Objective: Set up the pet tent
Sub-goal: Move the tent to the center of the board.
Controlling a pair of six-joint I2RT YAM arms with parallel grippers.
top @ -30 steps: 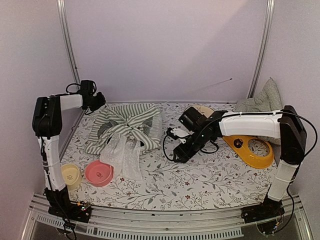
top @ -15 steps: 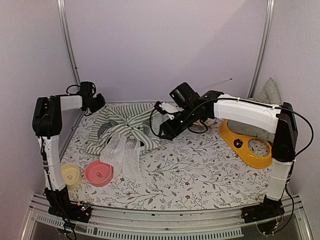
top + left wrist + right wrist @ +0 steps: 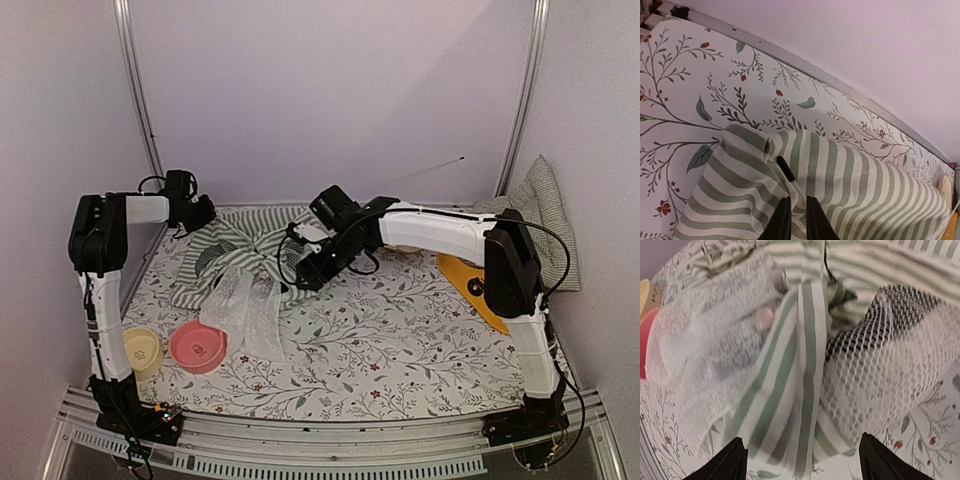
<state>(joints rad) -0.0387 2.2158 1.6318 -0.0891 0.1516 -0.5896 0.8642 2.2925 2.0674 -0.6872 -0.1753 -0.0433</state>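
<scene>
The pet tent [image 3: 250, 248] lies collapsed at the back left of the floral mat, a heap of green-and-white striped fabric with its white lace curtain [image 3: 245, 310] spilling toward the front. My left gripper [image 3: 205, 213] is at the tent's back left corner. In the left wrist view its fingers [image 3: 781, 220] stand nearly together on a thin white pole with a black tip [image 3: 785, 169] and a fold of the striped fabric [image 3: 850, 185]. My right gripper [image 3: 300, 265] hovers at the tent's right side. It stands wide open [image 3: 802, 460] above a striped strip [image 3: 795, 390], with the black mesh [image 3: 890, 325] to the right and lace [image 3: 715, 340] to the left.
A pink bowl [image 3: 197, 346] and a pale yellow bowl [image 3: 141, 352] sit at the front left. A yellow feeder tray [image 3: 468, 285] lies at the right, partly behind my right arm. A gingham cushion [image 3: 540, 205] leans in the back right corner. Walls close in the back and sides.
My right arm swung left from the mat's middle to the tent's right side, and its jaws opened wider. The left gripper stayed at the tent's back left corner.
</scene>
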